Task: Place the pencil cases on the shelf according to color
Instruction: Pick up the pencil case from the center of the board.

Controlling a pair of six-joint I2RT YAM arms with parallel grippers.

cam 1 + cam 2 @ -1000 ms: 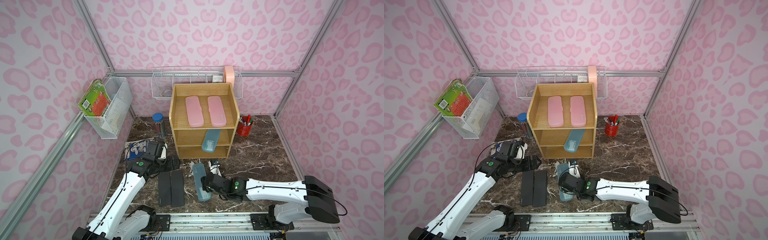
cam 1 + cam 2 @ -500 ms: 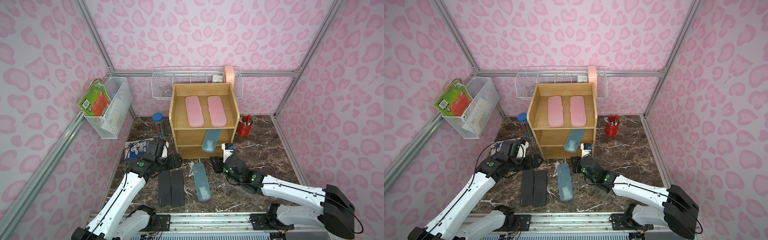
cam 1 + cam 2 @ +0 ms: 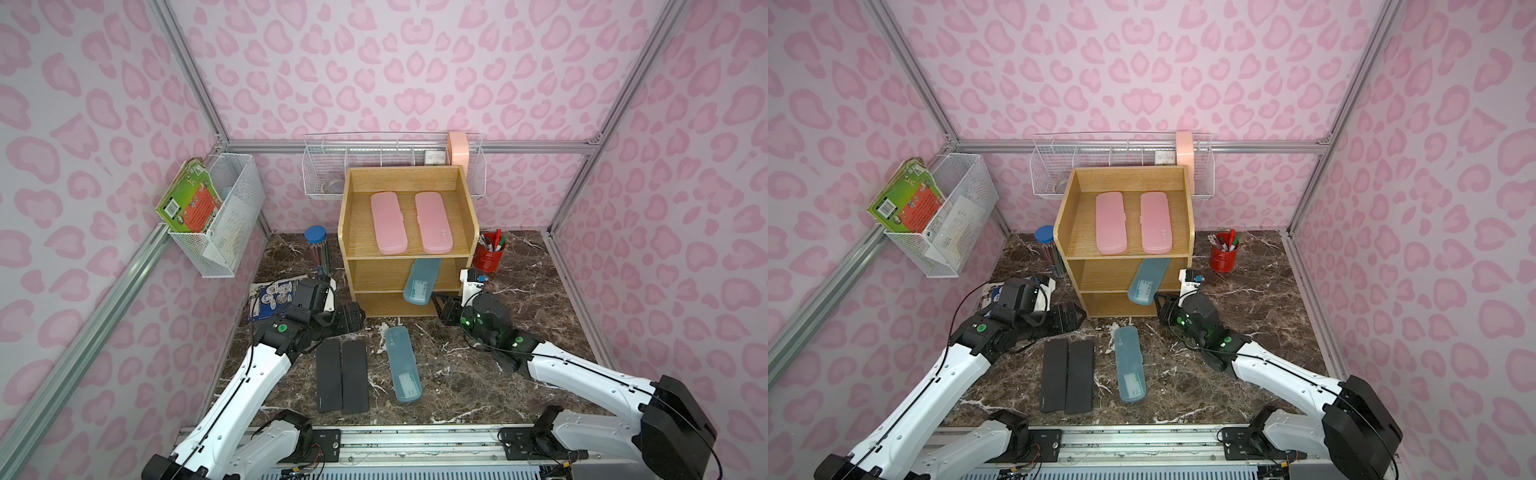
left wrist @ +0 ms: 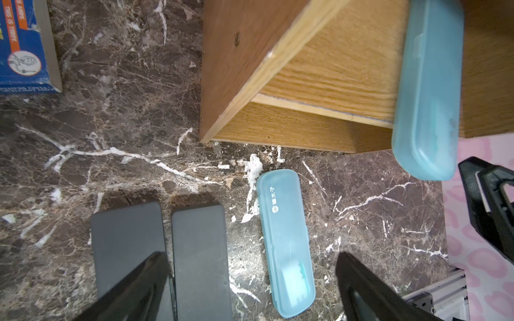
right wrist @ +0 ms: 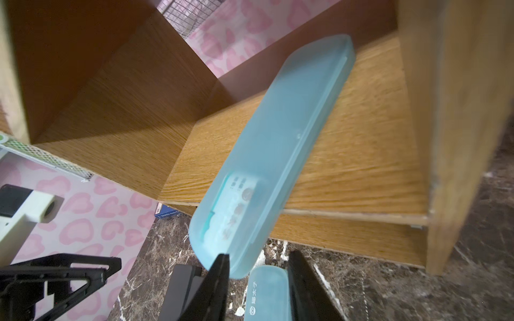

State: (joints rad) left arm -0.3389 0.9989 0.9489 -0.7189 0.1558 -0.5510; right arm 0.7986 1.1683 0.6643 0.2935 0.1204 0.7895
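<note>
Two pink pencil cases point(image 3: 388, 222) point(image 3: 433, 222) lie side by side on the top tier of the shelf point(image 3: 345, 216). One teal case point(image 3: 422, 280) lies aslant on the middle tier, its near end overhanging the front edge. On the marble tabletop point(image 3: 457, 374) before the shelf lie a second teal case point(image 3: 402, 363) and two black cases point(image 3: 329, 375) point(image 3: 354, 376). The right gripper point(image 3: 439, 303), jaws partly open and empty, sits just beside that overhanging end. The left gripper point(image 3: 359, 318) hangs spread wide and empty near the black cases.
</note>
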